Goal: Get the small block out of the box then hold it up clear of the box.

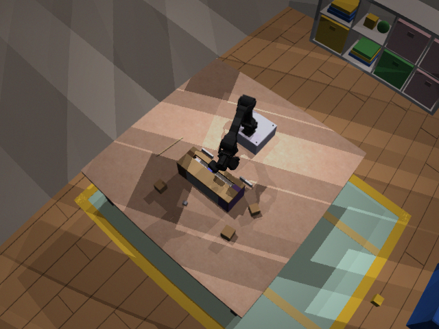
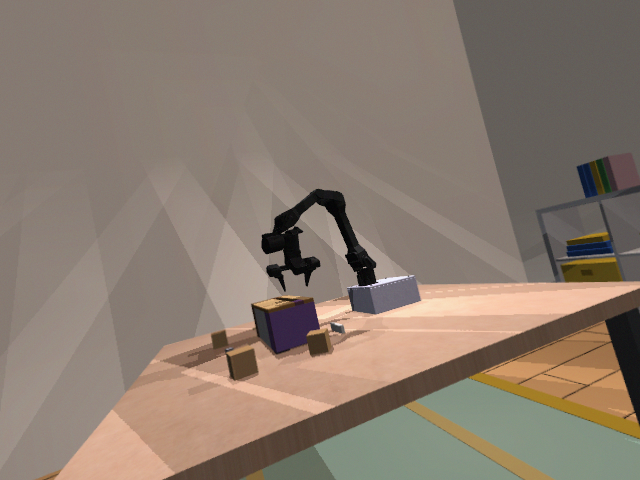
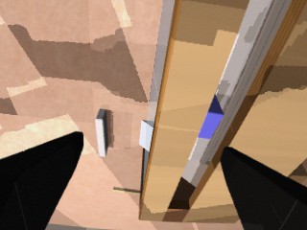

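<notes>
The long wooden-topped box [image 1: 191, 170] [image 2: 294, 325] [image 3: 192, 72] stands on the table, with a purple end face and a lengthwise slot in its top. A blue block [image 3: 210, 126] shows down in that slot in the wrist view, between the middle and the end with a dark gap. Which end is the pocket cannot be told. My gripper [image 1: 222, 167] [image 2: 295, 287] [image 3: 154, 147] is open and empty, pointing down above the box top, with clear height between fingertips and box in the exterior view.
Two pale bars [image 1: 207, 153] [image 1: 245, 181] lie beside the box on the arm's side. A thin stick [image 1: 170, 146] [image 3: 126, 190] lies farther off. Brown cubes [image 1: 160, 186] [image 1: 254, 209] [image 1: 228, 232] and a small grey cube [image 1: 184, 203] are around the box.
</notes>
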Controlling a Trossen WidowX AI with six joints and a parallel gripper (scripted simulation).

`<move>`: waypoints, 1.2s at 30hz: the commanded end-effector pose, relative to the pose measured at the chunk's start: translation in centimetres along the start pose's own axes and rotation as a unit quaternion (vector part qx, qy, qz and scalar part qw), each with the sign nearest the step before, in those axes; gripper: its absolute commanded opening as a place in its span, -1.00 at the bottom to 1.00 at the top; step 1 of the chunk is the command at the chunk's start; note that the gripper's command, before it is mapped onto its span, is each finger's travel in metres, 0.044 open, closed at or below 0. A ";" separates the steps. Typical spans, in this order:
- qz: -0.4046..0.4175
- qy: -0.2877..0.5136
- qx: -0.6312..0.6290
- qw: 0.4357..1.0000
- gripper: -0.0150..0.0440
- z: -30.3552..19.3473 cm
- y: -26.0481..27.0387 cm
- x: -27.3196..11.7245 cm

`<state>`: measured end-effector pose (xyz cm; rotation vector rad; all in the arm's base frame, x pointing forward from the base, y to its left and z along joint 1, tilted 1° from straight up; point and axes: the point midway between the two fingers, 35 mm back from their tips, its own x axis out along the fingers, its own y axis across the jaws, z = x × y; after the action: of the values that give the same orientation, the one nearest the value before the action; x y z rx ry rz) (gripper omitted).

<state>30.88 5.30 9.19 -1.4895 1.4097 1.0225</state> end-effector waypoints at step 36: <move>0.006 0.005 -0.005 1.000 0.86 2.7 0.3 6.0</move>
<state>31.13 6.06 3.41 -1.4977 1.4062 1.0285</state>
